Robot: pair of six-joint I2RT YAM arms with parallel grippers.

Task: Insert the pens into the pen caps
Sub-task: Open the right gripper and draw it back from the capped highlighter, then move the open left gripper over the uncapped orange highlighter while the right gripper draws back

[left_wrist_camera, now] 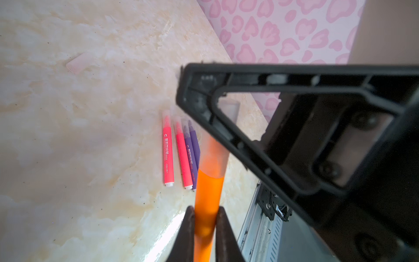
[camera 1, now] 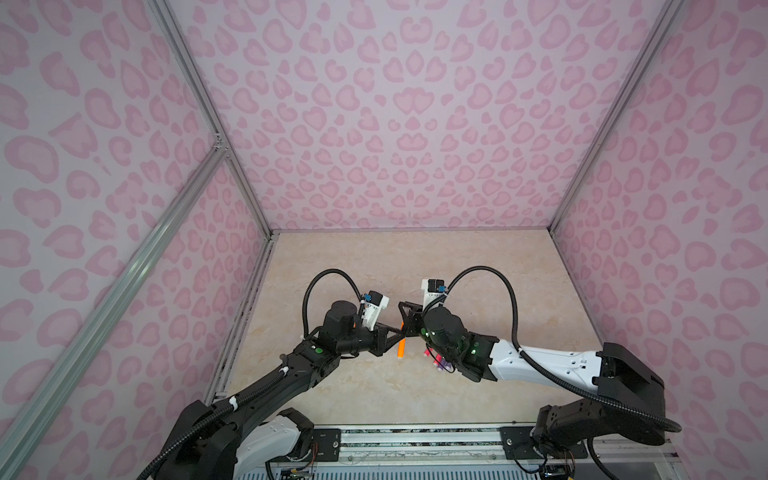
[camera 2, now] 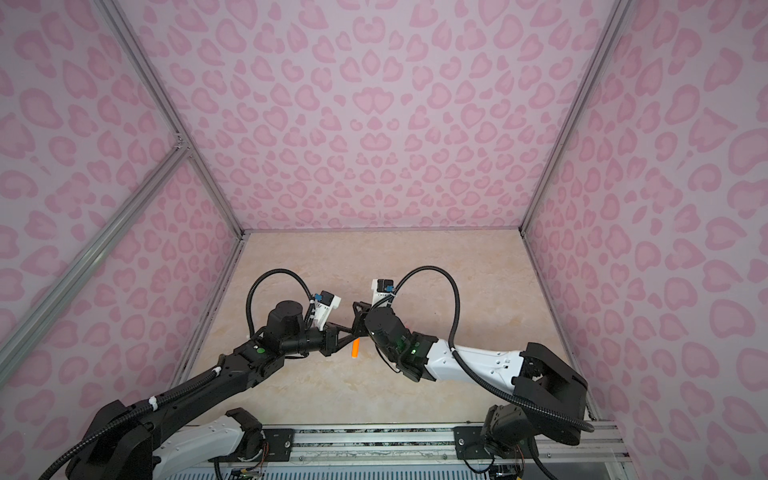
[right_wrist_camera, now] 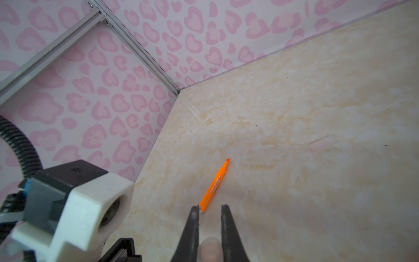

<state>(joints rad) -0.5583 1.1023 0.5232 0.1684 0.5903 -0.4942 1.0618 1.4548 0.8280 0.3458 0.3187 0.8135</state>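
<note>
Our left jaws clamp an orange pen (left_wrist_camera: 207,197) whose tip sits inside the cap (left_wrist_camera: 214,156) that our right jaws pinch above the table (left_wrist_camera: 68,136), where capped pink pens (left_wrist_camera: 168,154) and purple pens (left_wrist_camera: 193,145) lie together.

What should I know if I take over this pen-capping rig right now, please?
Tools: left tool shut on an orange pen; right tool shut on a pen cap already over that pen's tip, full seating unclear.
On the table: pink-red pens and purple pens, two each, side by side, apparently capped; second orange pen bare-tipped; loose cap apart.
Done: seemingly four pens. To do: finish this one, then the second orange pen.
</note>
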